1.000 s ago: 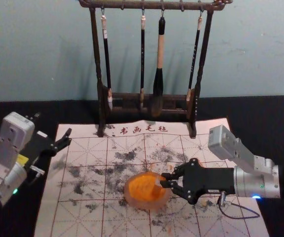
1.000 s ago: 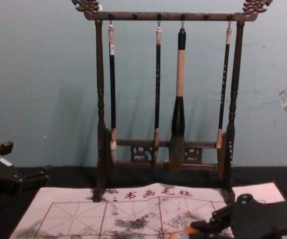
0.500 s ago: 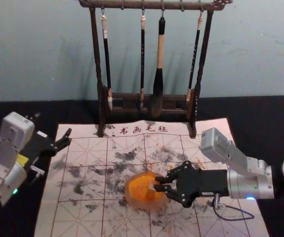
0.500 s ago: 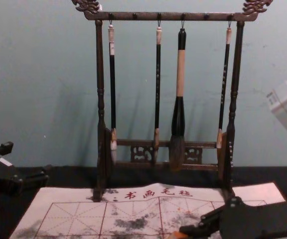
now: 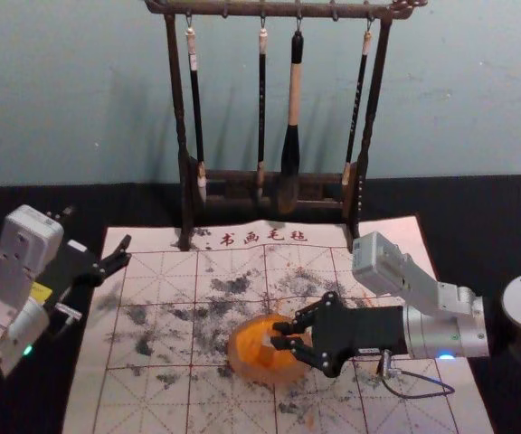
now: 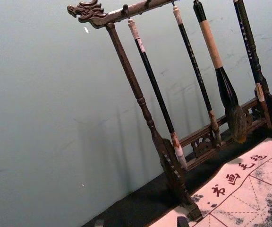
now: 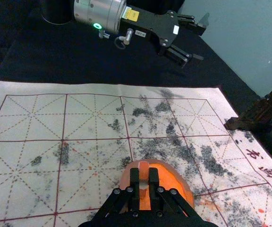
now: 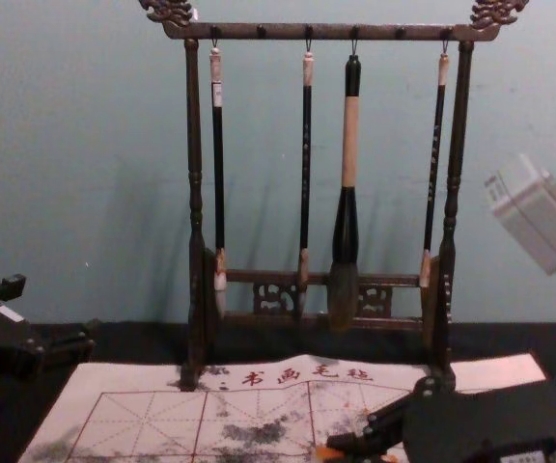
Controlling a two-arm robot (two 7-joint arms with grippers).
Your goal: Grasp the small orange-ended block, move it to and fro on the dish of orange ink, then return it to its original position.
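Orange ink (image 5: 253,334) could spill if the right end effector (image 5: 277,335), pinching the orange-ended block (image 7: 143,169) from three o'clock, catches the dish (image 5: 234,353); the left end effector (image 7: 203,42) hangs spread at ten.

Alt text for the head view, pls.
Right gripper holds a small block over a dish of orange ink on a gridded, ink-stained mat. Left gripper is open by the mat's far left corner; four brushes hang from a dark rack behind.
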